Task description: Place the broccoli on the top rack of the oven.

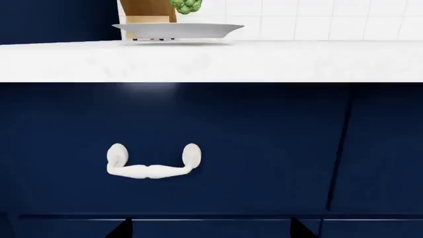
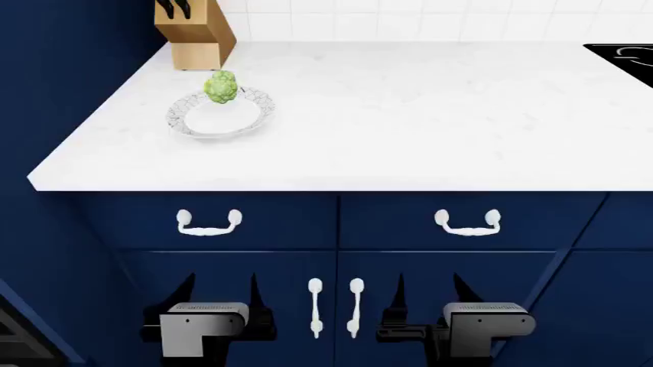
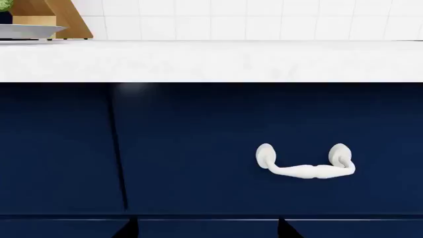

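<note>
The broccoli [image 2: 222, 87], a bumpy light-green floret, sits on a round glass plate [image 2: 194, 122] at the back left of the white counter; it also shows in the left wrist view [image 1: 185, 6] above the plate [image 1: 178, 29]. My left gripper [image 2: 219, 293] and right gripper [image 2: 427, 290] are both open and empty, held low in front of the navy cabinet doors, well below the counter. The oven and its top rack are out of view.
A wooden knife block [image 2: 191, 30] stands behind the plate. The white counter [image 2: 408, 115] has a front edge above two navy drawers with white handles [image 2: 208, 223] [image 2: 469, 223]. A black cooktop corner [image 2: 628, 53] shows at the far right. A navy wall [image 2: 61, 76] is at the left.
</note>
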